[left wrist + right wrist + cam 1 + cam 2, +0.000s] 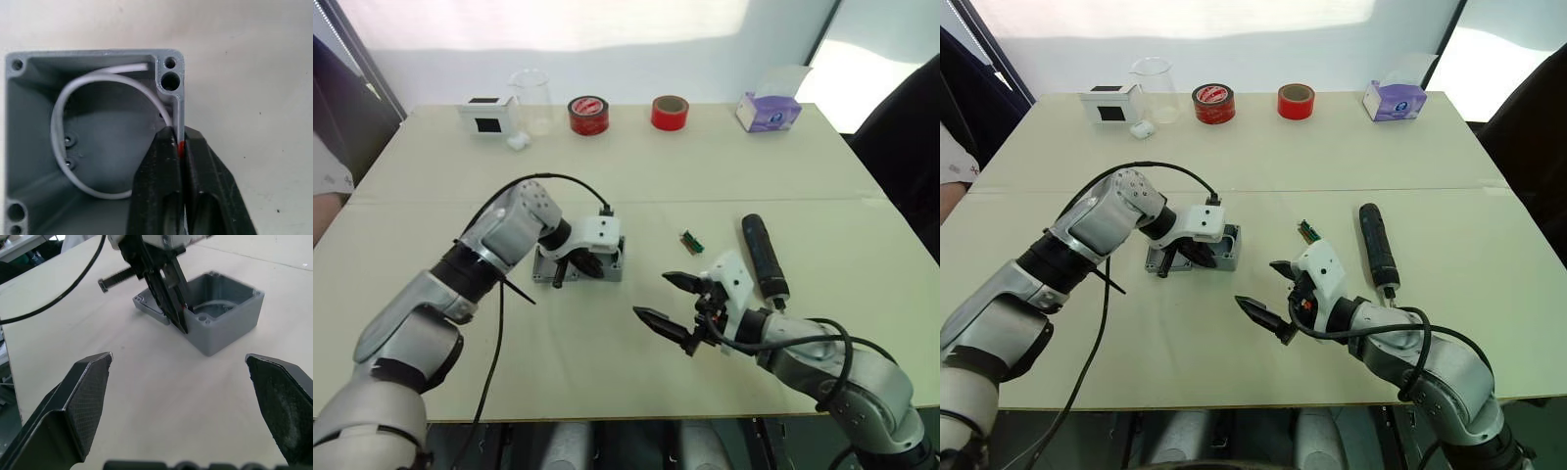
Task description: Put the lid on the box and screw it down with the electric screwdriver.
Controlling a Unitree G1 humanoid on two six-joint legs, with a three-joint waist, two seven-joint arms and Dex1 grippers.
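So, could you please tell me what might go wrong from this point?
1. The left end effector pinches only the box's thin wall, so the box could tilt or slip.
2. The lid lies right behind that end effector, awkward to reach.
3. The electric screwdriver lies loose and may roll if nudged.

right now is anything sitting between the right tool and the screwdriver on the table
Nothing visible. The electric screwdriver lies on bare table just beyond the open right tool, slightly to its right. The small green part lies off that path.
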